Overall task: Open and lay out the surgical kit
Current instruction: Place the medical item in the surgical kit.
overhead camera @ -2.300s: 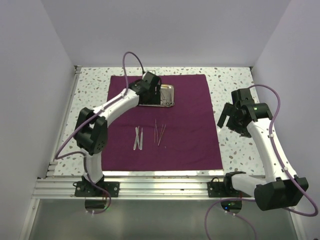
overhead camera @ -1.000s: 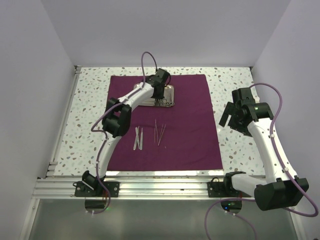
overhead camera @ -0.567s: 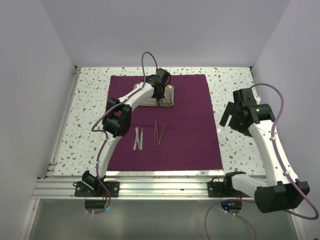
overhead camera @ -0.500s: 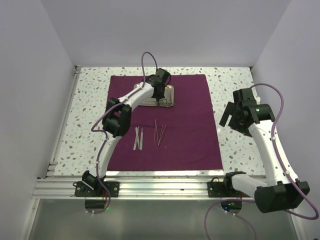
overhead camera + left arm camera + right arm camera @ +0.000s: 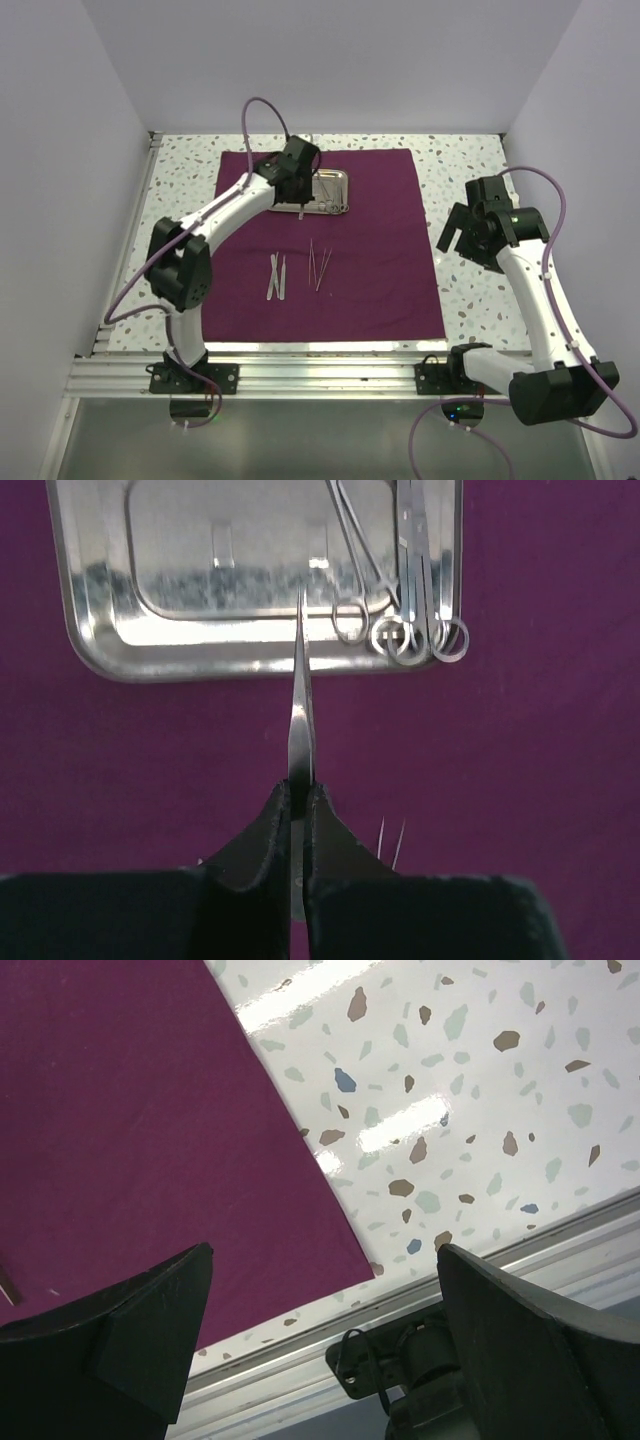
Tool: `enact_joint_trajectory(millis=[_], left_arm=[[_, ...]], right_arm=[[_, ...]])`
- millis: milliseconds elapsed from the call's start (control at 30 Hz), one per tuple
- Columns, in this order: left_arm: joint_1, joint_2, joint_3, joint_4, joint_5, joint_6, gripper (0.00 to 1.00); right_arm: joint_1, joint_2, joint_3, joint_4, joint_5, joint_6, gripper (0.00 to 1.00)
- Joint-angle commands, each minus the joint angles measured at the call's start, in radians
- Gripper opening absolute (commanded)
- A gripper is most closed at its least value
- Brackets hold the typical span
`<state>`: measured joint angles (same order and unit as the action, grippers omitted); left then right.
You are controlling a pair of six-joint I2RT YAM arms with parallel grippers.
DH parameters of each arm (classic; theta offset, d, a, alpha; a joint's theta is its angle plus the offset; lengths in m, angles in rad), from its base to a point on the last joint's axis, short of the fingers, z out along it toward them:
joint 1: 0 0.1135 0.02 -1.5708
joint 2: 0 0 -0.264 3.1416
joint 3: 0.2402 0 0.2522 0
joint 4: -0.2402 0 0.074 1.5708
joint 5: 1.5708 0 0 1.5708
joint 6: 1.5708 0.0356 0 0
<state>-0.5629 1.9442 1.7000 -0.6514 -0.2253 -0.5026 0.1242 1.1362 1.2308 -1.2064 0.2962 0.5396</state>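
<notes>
Top external: purple cloth (image 5: 380,270) spread flat on tabletop (image 5: 470,170), steel tray (image 5: 348,190) at its far middle, tweezers (image 5: 277,275) and probes (image 5: 318,265) mid-cloth, long axes near-to-far. Left wrist: left pincer (image 5: 298,795) clamped on slim instrument (image 5: 300,700), tip pointing at tray's near rim, kind unclear; ring-handled forceps (image 5: 405,630) inside, tops cut off. Right wrist: right pincer (image 5: 322,1250) spread wide above cloth corner.

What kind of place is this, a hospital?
Probably a robot test booth, not a hospital: plain walls box in a speckled table, and a left arm and a right arm are bolted to its metal rail; tools lie on purple cloth.
</notes>
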Motion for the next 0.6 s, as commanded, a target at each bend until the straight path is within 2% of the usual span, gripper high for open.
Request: enact_joint_trajectory(millis=[0, 200, 367, 400, 467, 500, 567], left_arm=[[-0.060, -0.111, -0.176, 0.022, 0.036, -0.112, 0.00], [-0.143, -0.209, -0.397, 0.108, 0.112, -0.232, 0.00], [-0.175, -0.203, -0.454, 0.133, 0.132, -0.275, 0.00], [-0.175, -0.203, -0.461, 0.142, 0.141, -0.286, 0.13], [-0.175, -0.200, -0.473, 0.151, 0.153, -0.290, 0.27], [-0.175, -0.199, -0.471, 0.147, 0.159, -0.294, 0.40], [-0.173, -0.206, -0.456, 0.134, 0.162, -0.290, 0.53]], right_arm=[[0.011, 0.014, 0.030, 0.031, -0.022, 0.006, 0.98], [0.015, 0.051, 0.065, 0.034, -0.037, 0.013, 0.98], [0.015, 0.066, 0.070, 0.041, -0.045, 0.019, 0.98], [0.015, 0.071, 0.072, 0.039, -0.048, 0.019, 0.98], [0.015, 0.074, 0.076, 0.048, -0.057, 0.023, 0.98], [0.014, 0.082, 0.078, 0.054, -0.060, 0.022, 0.99], [0.015, 0.091, 0.087, 0.077, -0.100, 0.023, 0.99]])
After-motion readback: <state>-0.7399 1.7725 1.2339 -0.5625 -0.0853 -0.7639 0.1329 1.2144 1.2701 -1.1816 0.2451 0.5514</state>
